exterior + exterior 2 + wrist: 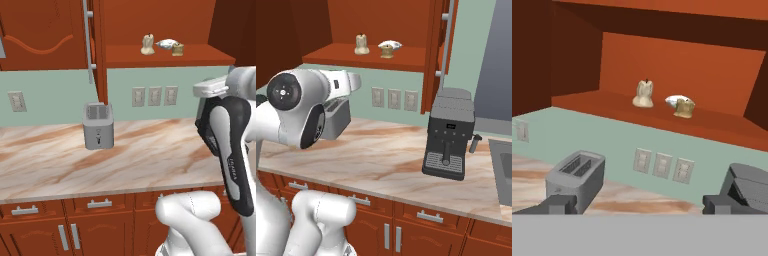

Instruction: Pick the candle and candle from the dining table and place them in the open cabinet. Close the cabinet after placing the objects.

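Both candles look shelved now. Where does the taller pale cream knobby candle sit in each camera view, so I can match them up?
Left base view: the pale cream knobby candle stands upper centre-right on the open reddish-brown cabinet's shelf.
Right base view: upper centre-left on the same shelf.
Hand view: upper centre.
Shared landmark: the squat tan-yellow candle, which stands to its right in all three views.

We are in a home kitchen: a toaster and espresso machine stand on the marble tabletop, reddish wooden cabinets hang above, drawers below, beside a sink.
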Controlling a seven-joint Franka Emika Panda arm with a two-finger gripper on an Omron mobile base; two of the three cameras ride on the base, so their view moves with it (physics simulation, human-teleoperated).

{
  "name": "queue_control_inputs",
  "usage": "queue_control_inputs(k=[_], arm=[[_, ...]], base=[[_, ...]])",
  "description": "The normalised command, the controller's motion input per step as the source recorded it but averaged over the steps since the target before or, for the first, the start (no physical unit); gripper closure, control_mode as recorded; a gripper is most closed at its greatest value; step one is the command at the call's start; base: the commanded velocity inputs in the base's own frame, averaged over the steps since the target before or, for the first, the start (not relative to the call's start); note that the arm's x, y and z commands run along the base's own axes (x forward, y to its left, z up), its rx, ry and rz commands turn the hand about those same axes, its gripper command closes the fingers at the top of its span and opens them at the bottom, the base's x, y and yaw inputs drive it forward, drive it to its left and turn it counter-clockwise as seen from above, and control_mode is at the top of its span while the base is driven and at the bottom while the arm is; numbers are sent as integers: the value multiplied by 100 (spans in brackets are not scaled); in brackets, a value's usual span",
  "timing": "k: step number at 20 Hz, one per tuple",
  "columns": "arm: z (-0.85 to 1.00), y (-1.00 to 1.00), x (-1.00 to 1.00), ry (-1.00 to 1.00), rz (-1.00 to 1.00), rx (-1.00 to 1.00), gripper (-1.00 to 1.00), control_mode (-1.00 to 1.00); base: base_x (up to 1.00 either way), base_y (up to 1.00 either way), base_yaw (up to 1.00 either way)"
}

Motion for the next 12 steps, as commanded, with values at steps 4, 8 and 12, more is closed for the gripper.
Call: queue_control_inputs(k=[4,8,12], arm=[[0,6,-67,2,5,-8,-100,-100],[0,18,-44,7,4,-13,-100,-100],[-2,24,-19,11,1,-14,-100,-100]], base=[[0,0,0],[0,0,0],[0,0,0]])
